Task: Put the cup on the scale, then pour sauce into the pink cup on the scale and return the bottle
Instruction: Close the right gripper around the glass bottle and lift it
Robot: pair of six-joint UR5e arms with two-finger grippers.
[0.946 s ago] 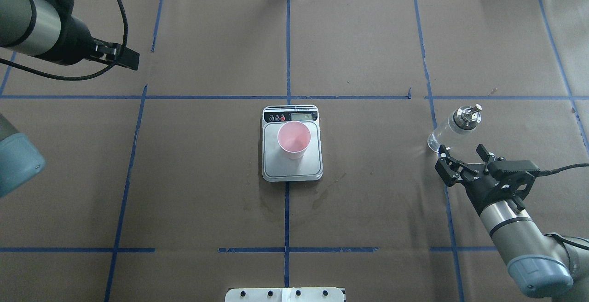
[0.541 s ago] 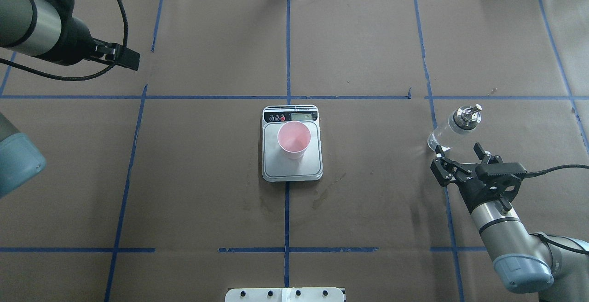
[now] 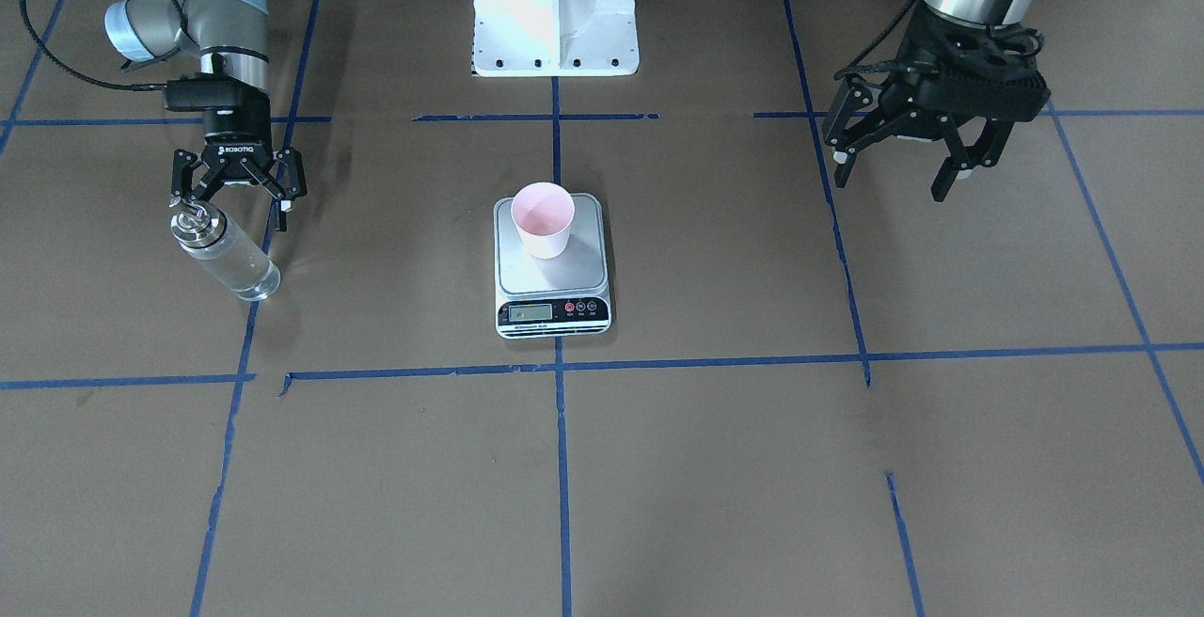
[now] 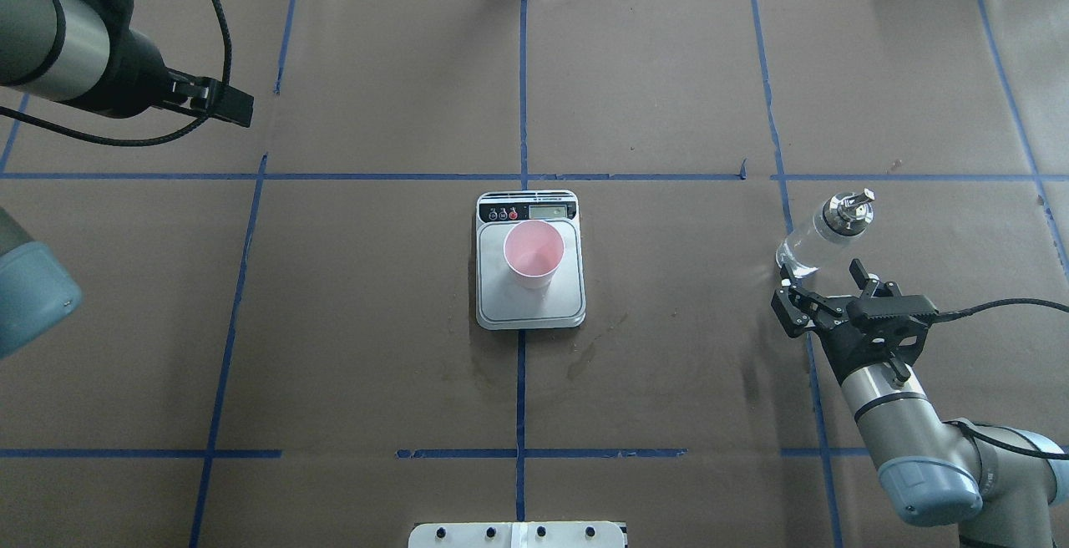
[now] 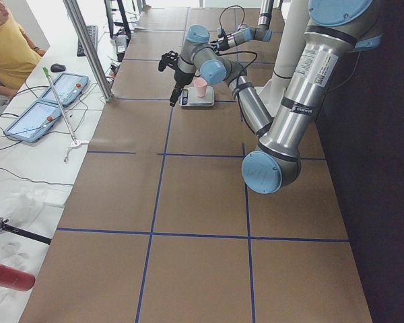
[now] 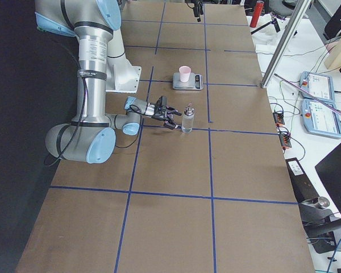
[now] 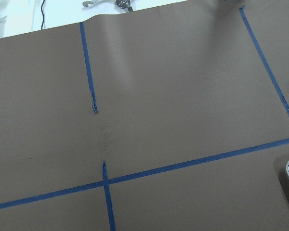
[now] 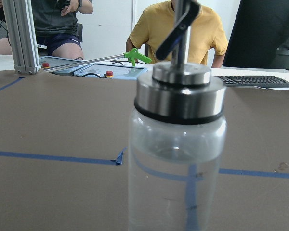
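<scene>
A brown paper-covered table (image 4: 376,322) marked with blue tape lines (image 4: 367,176), seen from several cameras, with a silver digital scale (image 4: 534,306) at its centre. The pink cup (image 4: 533,254) stands upright on the scale's platform, toward the display end, so the first step of my task looks done and the cup is ready to take liquid. Its inside looks dry and empty, so I judge the pour has not begun. The glass bottle (image 4: 823,235) stands upright on the table well to the right of the scale, with its metal collar and pourer spout on top. The sauce (image 8: 176,183) inside is clear and hard to make out through the glass. My right gripper (image 4: 818,275) lies low and nearly level beside the bottle, on the side nearer my base than the scale is. Its jaws are spread wide, aimed at the lower glass body. The fingers reach about to the bottle's foot, and I cannot tell whether they touch it. Coming in from the side this way would let me grip the body and leave the spout free for tipping over the cup. My right wrist camera is filled by the bottle, which suggests it sits centred in my approach. My left gripper (image 3: 891,180) hangs above the table well to the left of the scale, jaws wide and holding nothing, out of the way of the route from bottle to scale.
</scene>
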